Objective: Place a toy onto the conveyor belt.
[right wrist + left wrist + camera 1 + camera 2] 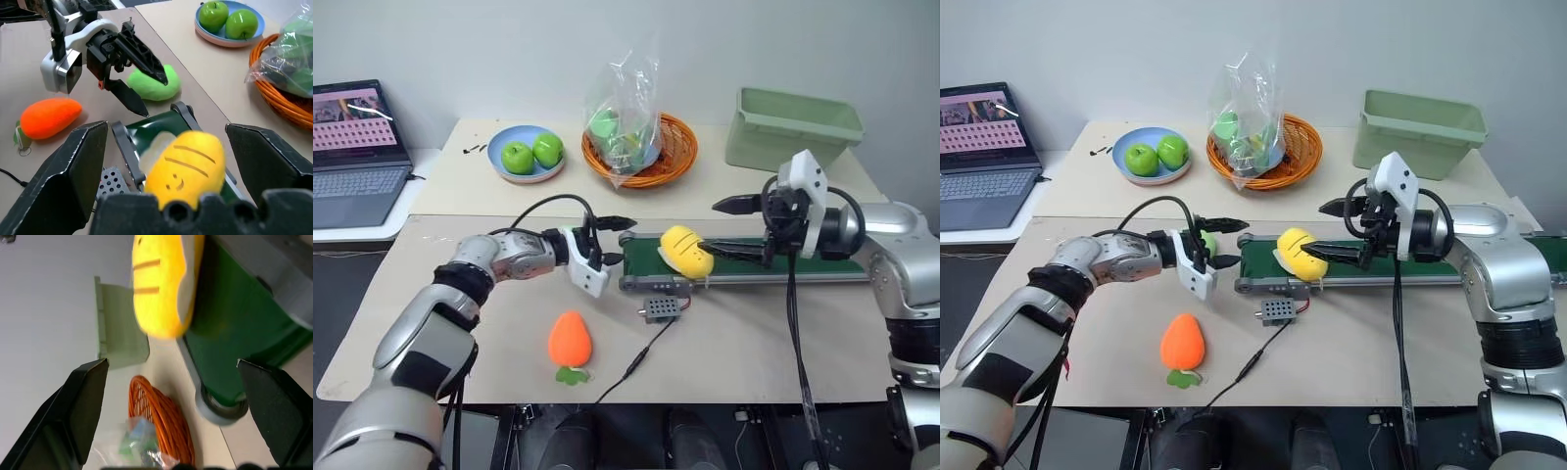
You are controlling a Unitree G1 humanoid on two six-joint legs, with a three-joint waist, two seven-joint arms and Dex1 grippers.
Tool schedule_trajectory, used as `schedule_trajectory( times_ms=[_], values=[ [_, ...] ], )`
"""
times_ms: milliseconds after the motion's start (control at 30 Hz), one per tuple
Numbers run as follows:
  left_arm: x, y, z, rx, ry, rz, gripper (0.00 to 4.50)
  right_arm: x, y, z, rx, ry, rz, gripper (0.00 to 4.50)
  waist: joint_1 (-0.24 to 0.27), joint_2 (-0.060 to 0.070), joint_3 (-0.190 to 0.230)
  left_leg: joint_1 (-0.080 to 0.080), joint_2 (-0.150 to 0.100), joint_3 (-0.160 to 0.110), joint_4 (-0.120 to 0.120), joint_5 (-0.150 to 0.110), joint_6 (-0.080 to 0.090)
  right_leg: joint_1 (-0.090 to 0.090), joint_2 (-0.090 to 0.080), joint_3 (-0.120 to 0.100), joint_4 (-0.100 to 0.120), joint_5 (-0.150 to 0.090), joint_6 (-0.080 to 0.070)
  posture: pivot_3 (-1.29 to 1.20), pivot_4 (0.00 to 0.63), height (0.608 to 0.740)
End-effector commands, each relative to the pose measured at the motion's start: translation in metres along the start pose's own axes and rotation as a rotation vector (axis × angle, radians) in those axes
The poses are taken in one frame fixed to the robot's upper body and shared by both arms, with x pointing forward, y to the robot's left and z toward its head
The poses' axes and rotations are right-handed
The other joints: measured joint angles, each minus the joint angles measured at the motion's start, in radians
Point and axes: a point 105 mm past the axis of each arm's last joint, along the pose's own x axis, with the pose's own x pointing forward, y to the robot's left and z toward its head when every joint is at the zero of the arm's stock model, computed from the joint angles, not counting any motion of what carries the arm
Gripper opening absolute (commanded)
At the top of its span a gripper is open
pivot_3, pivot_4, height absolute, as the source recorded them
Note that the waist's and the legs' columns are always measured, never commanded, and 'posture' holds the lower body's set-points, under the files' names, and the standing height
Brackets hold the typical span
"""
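The yellow toy (685, 252) lies on the left end of the conveyor belt (641, 257), a dark green strip in a grey frame, slightly overhanging its near edge. My left gripper (615, 242) is open just left of the belt's end, a short gap from the toy, with nothing between its fingers. In the left wrist view the toy (161, 284) lies beyond the spread fingers (83, 406). My right gripper (720, 227) is open above the belt just right of the toy, its lower finger close alongside it. In the right wrist view the toy (188, 164) lies between its fingers.
An orange carrot plush (570, 340) lies near the table's front. A light green plush (151, 83) sits behind the left gripper. A grey box (663, 308) with a cable hangs off the conveyor. At the back are an apple plate (527, 155), an orange basket (675, 157), a pale green bin (790, 127) and a laptop (352, 147).
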Motion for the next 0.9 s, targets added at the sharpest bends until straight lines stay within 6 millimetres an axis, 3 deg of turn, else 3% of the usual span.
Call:
schedule_trajectory(
  times_ms=[33, 167, 300, 400, 733, 900],
  values=[
    [-0.01, 0.026, -0.012, -0.233, 0.081, 0.132, 4.48, 0.0, -0.003, 0.013, -0.059, -0.034, 0.003, 4.5, -0.001, 0.0, 0.0, 0.0, 0.0, 0.0, 0.0, 0.0, 0.0, 0.0, 0.0, 0.0, 0.0, 0.0, 0.0, 0.0, 0.15, 0.74],
    [-0.025, 0.025, -0.012, -0.713, 0.09, 0.154, 4.48, 0.002, -0.004, 0.014, -0.067, -0.036, 0.018, 4.5, -0.008, 0.0, 0.0, 0.0, 0.001, -0.001, 0.003, 0.0, 0.001, 0.0, 0.0, 0.0, 0.001, 0.0, 0.0, 0.0, 0.15, 0.74],
    [-0.053, -0.002, 0.015, -1.022, 0.03, 0.021, 4.48, 0.006, -0.004, 0.012, -0.072, -0.034, 0.046, 4.5, -0.022, 0.001, 0.0, -0.001, 0.002, -0.003, 0.007, -0.001, 0.002, 0.0, 0.001, 0.001, 0.003, 0.0, 0.001, 0.0, 0.15, 0.74],
    [-0.07, -0.002, 0.029, -1.275, 0.007, 0.041, 4.48, 0.006, -0.006, 0.012, -0.074, -0.033, 0.058, 4.5, -0.033, 0.001, 0.0, 0.0, 0.002, -0.007, 0.007, -0.001, 0.002, 0.0, 0.001, 0.003, 0.004, -0.001, 0.001, 0.0, 0.15, 0.74],
    [-0.096, 0.03, 0.046, -1.46, -0.044, 0.284, 4.48, 0.008, -0.006, 0.013, -0.057, -0.043, 0.095, 4.5, -0.015, 0.001, 0.0, 0.007, 0.002, -0.008, 0.008, -0.001, 0.002, 0.006, 0.001, 0.003, 0.002, -0.001, 0.001, 0.0, 0.15, 0.74],
    [-0.109, 0.023, 0.055, -1.582, -0.065, 0.238, 4.48, 0.007, -0.006, 0.018, -0.061, -0.05, 0.116, 4.5, -0.016, 0.001, 0.0, 0.007, 0.002, -0.008, 0.007, -0.001, 0.002, 0.006, 0.001, 0.004, 0.002, -0.001, 0.001, 0.0, 0.15, 0.74]
  ],
)
